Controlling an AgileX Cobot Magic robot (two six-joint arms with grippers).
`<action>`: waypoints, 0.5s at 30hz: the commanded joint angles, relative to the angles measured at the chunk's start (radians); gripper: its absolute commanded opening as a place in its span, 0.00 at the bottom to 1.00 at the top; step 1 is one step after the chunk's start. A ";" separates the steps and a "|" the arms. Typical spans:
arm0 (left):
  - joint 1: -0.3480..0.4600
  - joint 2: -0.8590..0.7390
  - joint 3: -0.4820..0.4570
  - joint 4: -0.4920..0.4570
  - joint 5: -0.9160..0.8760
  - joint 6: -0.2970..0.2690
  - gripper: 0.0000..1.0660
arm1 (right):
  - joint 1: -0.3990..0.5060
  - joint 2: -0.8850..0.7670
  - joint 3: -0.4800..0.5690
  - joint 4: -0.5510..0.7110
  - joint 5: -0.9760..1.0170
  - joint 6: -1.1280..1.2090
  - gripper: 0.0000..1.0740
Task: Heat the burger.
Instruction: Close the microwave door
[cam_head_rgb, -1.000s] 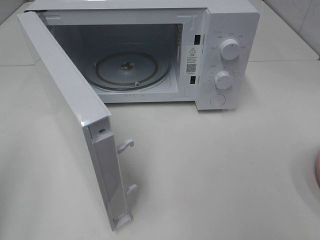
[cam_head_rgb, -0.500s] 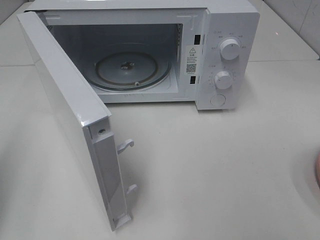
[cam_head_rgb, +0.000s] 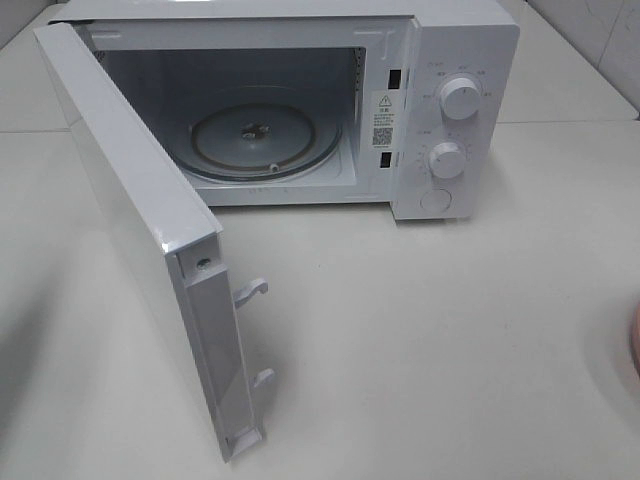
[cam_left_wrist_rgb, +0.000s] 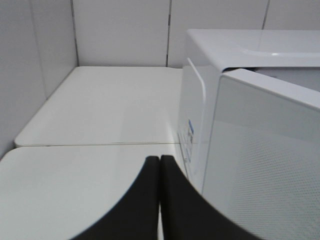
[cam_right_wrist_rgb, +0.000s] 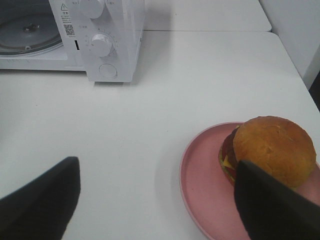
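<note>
The burger (cam_right_wrist_rgb: 272, 147), with its glossy golden-brown bun, sits on a pink plate (cam_right_wrist_rgb: 205, 180) in the right wrist view. My right gripper (cam_right_wrist_rgb: 157, 202) is open wide above the table. One of its fingers (cam_right_wrist_rgb: 272, 207) overlaps the near side of the burger in the picture, and nothing is held. In the exterior high view only a sliver of the plate (cam_head_rgb: 636, 345) shows at the right edge, with neither gripper nor the burger in sight. My left gripper (cam_left_wrist_rgb: 159, 167) is shut on nothing, beside the microwave's outer side wall (cam_left_wrist_rgb: 197, 115).
The white microwave (cam_head_rgb: 440, 110) stands at the back with its door (cam_head_rgb: 140, 220) swung wide to the left. Its glass turntable (cam_head_rgb: 262, 140) lies bare inside. Two knobs (cam_head_rgb: 460, 98) and a round button are on the right panel. Tiled walls rise behind the table.
</note>
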 joint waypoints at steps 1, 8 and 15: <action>-0.001 0.114 -0.028 0.140 -0.114 -0.117 0.00 | -0.007 -0.035 0.002 0.002 -0.013 -0.010 0.71; -0.001 0.233 -0.069 0.318 -0.200 -0.199 0.00 | -0.007 -0.035 0.002 0.002 -0.013 -0.010 0.71; -0.060 0.301 -0.131 0.356 -0.189 -0.252 0.00 | -0.007 -0.035 0.002 0.002 -0.013 -0.010 0.71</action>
